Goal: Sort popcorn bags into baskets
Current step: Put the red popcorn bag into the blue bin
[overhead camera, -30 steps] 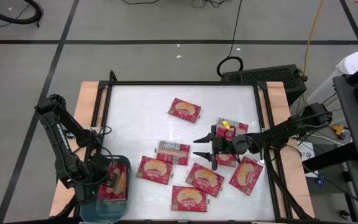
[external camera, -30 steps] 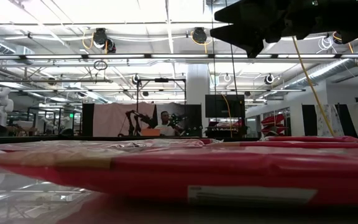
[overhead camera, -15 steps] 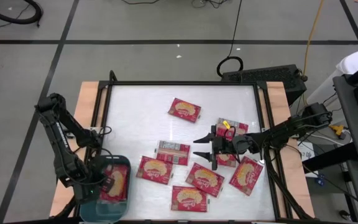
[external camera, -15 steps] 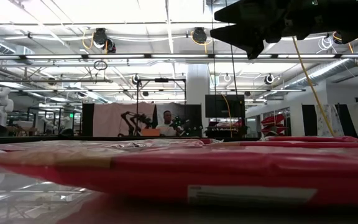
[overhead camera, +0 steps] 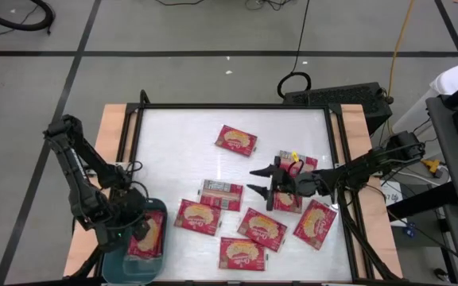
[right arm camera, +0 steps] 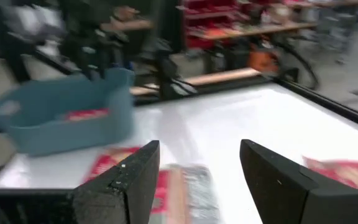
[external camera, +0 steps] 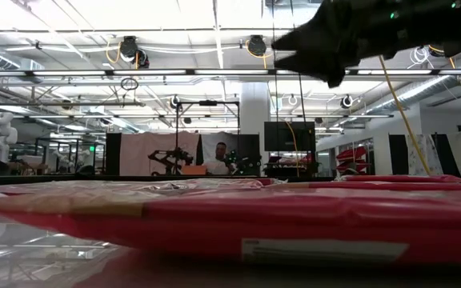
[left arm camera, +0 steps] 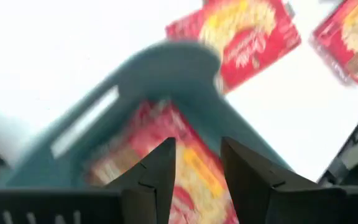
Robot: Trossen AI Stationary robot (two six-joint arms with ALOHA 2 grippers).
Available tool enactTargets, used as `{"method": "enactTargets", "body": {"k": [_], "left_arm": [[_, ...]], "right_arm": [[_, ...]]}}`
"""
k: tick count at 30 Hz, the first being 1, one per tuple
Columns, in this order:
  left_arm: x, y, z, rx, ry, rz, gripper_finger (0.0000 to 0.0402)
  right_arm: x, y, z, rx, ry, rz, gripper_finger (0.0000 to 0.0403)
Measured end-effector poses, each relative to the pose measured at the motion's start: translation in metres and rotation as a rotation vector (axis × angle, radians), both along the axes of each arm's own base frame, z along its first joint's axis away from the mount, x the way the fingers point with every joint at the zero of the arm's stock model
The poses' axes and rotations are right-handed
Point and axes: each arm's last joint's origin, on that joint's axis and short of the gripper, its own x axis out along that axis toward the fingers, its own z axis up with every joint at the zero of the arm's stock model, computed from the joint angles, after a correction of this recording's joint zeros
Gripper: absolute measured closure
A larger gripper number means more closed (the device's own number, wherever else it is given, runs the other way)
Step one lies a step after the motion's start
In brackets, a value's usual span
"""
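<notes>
Your left gripper [left arm camera: 194,163] hangs over the teal basket [overhead camera: 116,262] at the table's near-left corner, fingers parted and empty — the red popcorn bag [overhead camera: 146,234] below lies inside it, let go. Your right gripper [overhead camera: 258,179] hovers mid-table, jaws wide and empty, over loose bags — likely heading for the red bag at the back of the table.

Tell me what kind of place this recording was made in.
Probably a robotics lab or workshop: exposed ceiling beams and lights, other robot rigs in the background, and a person standing at one.
</notes>
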Motion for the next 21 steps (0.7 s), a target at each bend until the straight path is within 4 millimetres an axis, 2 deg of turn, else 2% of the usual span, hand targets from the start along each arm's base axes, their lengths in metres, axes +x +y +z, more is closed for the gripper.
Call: {"method": "enactTargets", "body": {"k": [3,6,11,16,21], "left_arm": [[0.006,0.010,0.005,0.079,-0.060,-0.032,0.0270],[0.011,0.020,0.011,0.160,-0.140,-0.050,0.0270],[0.022,0.034,0.017,0.322,-0.251,-0.051,0.0270],[0.042,0.042,0.020,0.464,-0.318,-0.056,0.0270],[0.066,0.053,0.026,0.539,-0.378,-0.030,0.0270]], "right_arm": [[0.000,-0.008,-0.004,0.034,0.072,-0.052,0.0188],[0.002,-0.018,-0.008,0.028,0.234,-0.104,0.0188],[0.009,-0.039,0.002,-0.045,0.499,-0.185,0.0188],[0.015,-0.067,0.010,-0.161,0.532,-0.189,0.0188],[0.021,-0.099,-0.001,-0.166,0.579,-0.132,0.0188]]}}
